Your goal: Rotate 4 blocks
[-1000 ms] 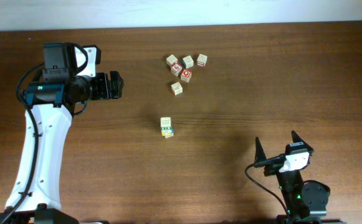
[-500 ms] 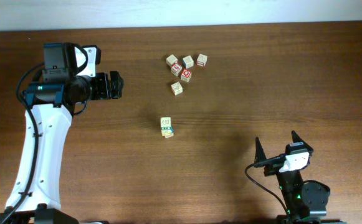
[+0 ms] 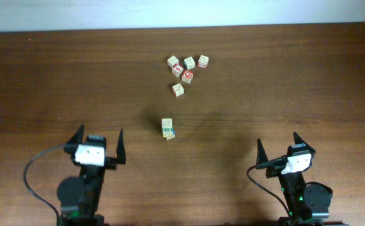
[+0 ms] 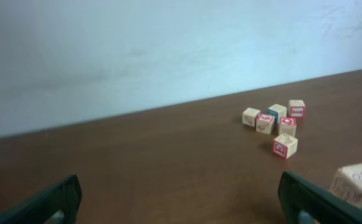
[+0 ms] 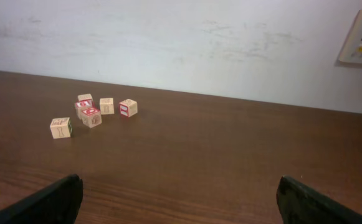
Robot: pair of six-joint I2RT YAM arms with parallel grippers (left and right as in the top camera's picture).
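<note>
On my left, the left tool [image 3: 100, 139] hung in the air by the near edge of the table [image 3: 44, 75]. Its fingers were spread wide with nothing between them. Through its wrist camera I saw bare wood and, farther off, some blocks between the two dark fingertips [image 4: 51, 198].

Ahead of it and to its right, near the middle of the table, lay a green-printed block [image 3: 167, 127], cream on top. It rested on top of another cube, well apart from the others.

Farther back, toward the far edge, the rest of the blocks [image 3: 189, 62] lay in a loose cluster. A cream one marked its left end and a red-bordered block [image 3: 203, 61] its right end. One more pale cube [image 3: 178, 90] lay on the near side, just apart from the group. Two red-marked cubes [image 3: 178, 68] sat among them, close against their neighbours. Every cube but the green-printed one rested flat on the wood, and neither tool touched any of them.

On my right, the right tool [image 3: 278, 140] sat by the near edge as well, its fingers equally wide and empty. Its wrist camera showed the cluster far off to the left, in front of a pale wall [image 5: 168, 37].
</note>
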